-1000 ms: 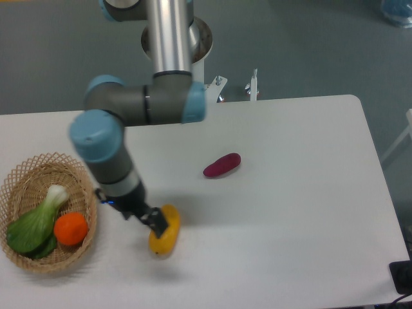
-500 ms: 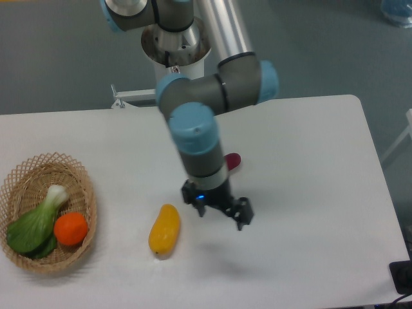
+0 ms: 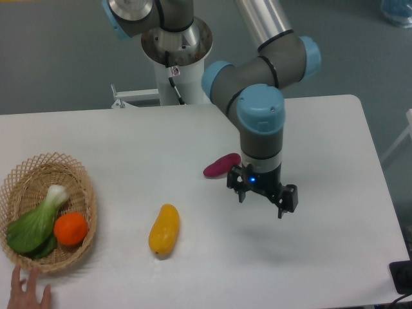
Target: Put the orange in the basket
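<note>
The orange [image 3: 71, 229] lies inside the wicker basket [image 3: 26, 174] at the left of the table, next to a green leafy vegetable [image 3: 35, 222]. My gripper [image 3: 262, 198] hangs over the right-centre of the table, far from the basket, just right of a purple oblong vegetable [image 3: 221, 165]. Its fingers are spread open and hold nothing.
A yellow-orange oval fruit [image 3: 164, 230] lies on the table between the basket and the gripper. A human hand [image 3: 27, 293] shows at the bottom left edge, just below the basket. The robot base [image 3: 175, 40] stands behind the table's far edge.
The arm has swung right across the table, from beside the yellow fruit to right of the purple vegetable. A hand has appeared at the bottom left. The orange stays in the basket.
</note>
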Motion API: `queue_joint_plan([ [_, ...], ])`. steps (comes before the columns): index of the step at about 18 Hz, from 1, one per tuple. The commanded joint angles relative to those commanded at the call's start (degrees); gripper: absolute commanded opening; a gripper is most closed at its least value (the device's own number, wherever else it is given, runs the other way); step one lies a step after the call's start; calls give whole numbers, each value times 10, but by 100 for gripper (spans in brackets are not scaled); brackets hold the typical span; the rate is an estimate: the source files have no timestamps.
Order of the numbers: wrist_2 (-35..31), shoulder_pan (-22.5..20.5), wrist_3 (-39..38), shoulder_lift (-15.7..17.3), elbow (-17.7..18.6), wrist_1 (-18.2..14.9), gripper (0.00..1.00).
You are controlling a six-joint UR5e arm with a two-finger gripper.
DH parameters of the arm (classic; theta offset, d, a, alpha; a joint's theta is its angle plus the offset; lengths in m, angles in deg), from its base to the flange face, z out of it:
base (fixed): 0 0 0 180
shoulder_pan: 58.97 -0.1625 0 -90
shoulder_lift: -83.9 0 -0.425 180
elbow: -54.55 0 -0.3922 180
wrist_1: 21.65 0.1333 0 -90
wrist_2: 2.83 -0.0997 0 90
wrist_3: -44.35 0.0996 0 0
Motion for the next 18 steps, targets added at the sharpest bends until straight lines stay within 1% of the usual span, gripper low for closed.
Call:
queue_joint_plan([
  [3, -2, -6, 15, 3, 9, 0, 100],
  [6, -4, -12, 41, 3, 35, 5, 100],
  [18, -6, -11, 48, 8, 39, 5, 100],
])
